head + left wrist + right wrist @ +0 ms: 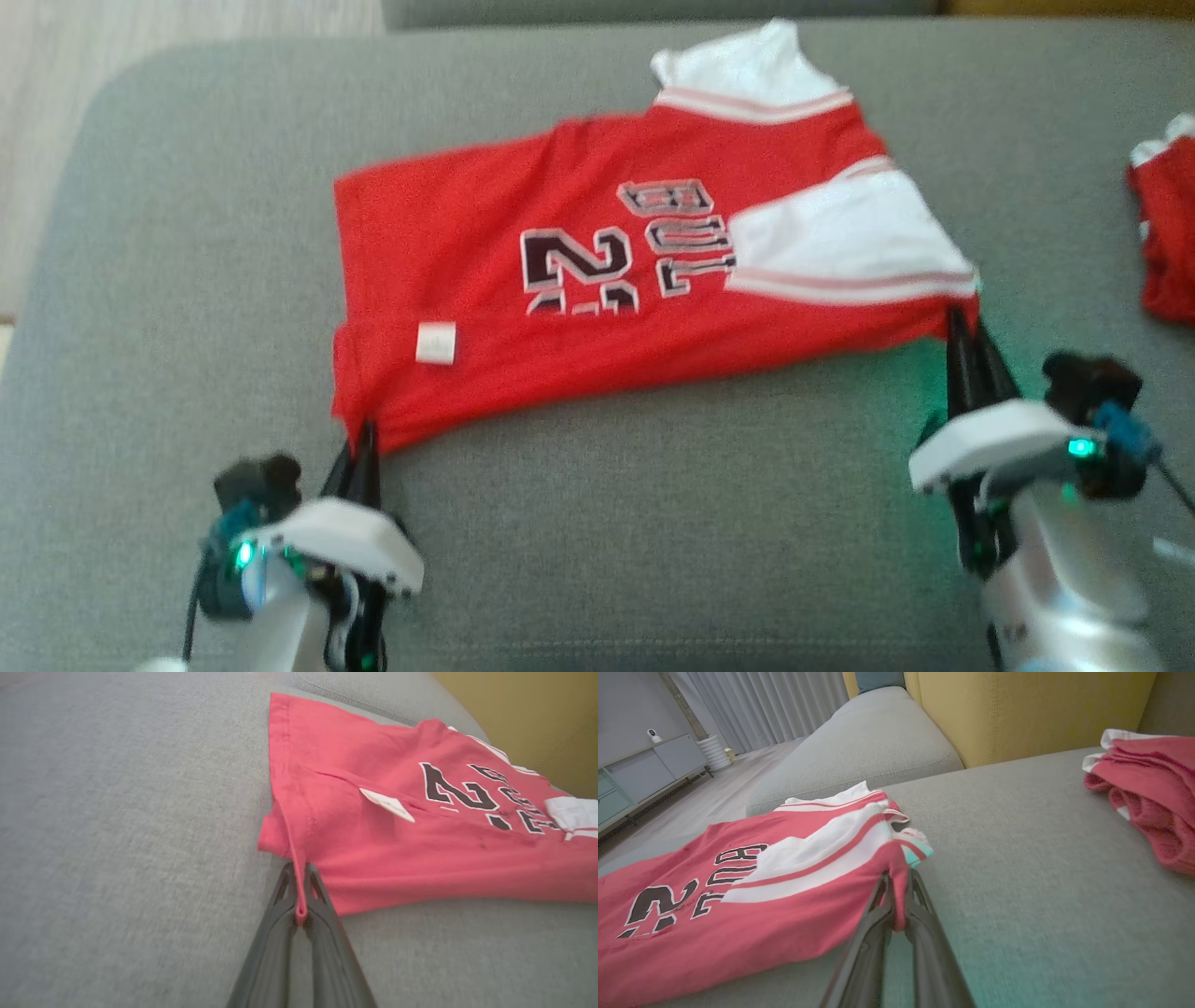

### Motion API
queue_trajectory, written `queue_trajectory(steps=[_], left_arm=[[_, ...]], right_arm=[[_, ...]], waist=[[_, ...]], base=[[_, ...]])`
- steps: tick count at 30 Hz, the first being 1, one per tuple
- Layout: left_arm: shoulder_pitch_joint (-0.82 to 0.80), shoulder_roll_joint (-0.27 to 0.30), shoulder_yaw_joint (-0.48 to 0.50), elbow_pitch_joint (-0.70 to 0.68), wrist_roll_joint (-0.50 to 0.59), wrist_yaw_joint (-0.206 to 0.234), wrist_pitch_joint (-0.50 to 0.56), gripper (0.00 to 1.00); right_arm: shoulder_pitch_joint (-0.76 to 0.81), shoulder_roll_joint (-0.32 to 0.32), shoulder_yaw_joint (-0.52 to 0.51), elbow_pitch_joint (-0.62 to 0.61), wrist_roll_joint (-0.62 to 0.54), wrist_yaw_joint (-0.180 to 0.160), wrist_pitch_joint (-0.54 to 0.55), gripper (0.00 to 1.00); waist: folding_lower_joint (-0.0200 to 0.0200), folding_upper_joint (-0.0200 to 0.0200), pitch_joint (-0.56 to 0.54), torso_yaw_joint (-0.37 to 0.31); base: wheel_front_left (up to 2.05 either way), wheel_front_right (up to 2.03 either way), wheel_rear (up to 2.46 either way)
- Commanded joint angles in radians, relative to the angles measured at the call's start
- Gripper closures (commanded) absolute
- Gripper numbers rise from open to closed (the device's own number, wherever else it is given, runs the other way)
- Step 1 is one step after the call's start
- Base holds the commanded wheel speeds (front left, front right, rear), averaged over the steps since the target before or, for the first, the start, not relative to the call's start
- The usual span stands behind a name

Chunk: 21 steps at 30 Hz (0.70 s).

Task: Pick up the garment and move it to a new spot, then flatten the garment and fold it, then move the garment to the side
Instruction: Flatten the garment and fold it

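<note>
A: Grippers?
B: Both clenched. The left gripper [364, 437] pinches the near hem corner of the red jersey [560, 271], and the right gripper [958, 322] pinches its near shoulder corner.
A: Jersey location?
B: On the grey sofa cushion [653, 523], near edge folded over, stretched between the arms.
A: Farther?
B: A second red garment [1167, 233] is bunched at the right, well apart. A yellow backrest [1017, 709] stands behind.
</note>
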Motion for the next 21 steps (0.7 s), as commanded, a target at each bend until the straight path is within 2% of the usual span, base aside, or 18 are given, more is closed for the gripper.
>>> queue_trajectory(steps=[1, 6, 11, 12, 13, 14, 15, 21], left_arm=[[0.001, 0.016, 0.039, -0.029, 0.009, 0.007, -0.005, 1.0], [0.099, 0.016, 0.064, -0.049, 0.016, 0.022, -0.005, 1.0], [0.132, 0.016, 0.053, -0.054, 0.006, 0.029, -0.005, 1.0], [0.131, 0.016, 0.047, -0.055, 0.005, 0.031, -0.005, 1.0], [0.127, 0.016, 0.043, -0.058, 0.003, 0.034, -0.005, 0.62], [0.121, 0.016, 0.038, -0.061, 0.002, 0.037, -0.005, 0.08], [0.112, 0.016, 0.034, -0.065, 0.002, 0.039, -0.005, 0.0], [0.025, 0.016, 0.028, -0.105, 0.034, 0.053, -0.005, 0.0]], right_arm=[[0.018, -0.005, 0.026, -0.02, 0.011, -0.001, -0.004, 1.0], [0.123, -0.016, 0.062, -0.042, 0.064, -0.001, 0.023, 1.0], [0.196, -0.024, 0.064, -0.08, 0.094, -0.001, 0.053, 1.0], [0.201, -0.024, 0.06, -0.088, 0.096, -0.001, 0.053, 0.76], [0.203, -0.024, 0.058, -0.099, 0.097, -0.001, 0.051, 0.32], [0.201, -0.023, 0.053, -0.107, 0.098, -0.001, 0.05, 0.0], [0.196, -0.022, 0.049, -0.116, 0.096, -0.001, 0.049, 0.0], [0.135, -0.022, 0.017, -0.167, 0.052, -0.001, 0.051, 0.0]], waist=[[0.0, -0.0001, -0.044, -0.009], [0.0, -0.0001, -0.098, -0.02], [0.0, -0.0001, -0.093, -0.012], [0.0, -0.0001, -0.087, -0.01], [0.0, -0.0001, -0.081, -0.009], [0.0, -0.0001, -0.074, -0.007], [0.0, -0.0001, -0.067, -0.005], [0.0, -0.0001, -0.019, 0.006]], base=[[0.0, 0.0, 0.0], [0.0, 0.0, 0.0], [0.0, 0.0, 0.0], [0.0, 0.0, 0.0], [0.0, 0.0, 0.0], [0.0, 0.0, 0.0], [0.0, 0.0, 0.0], [0.0, 0.0, 0.0]])
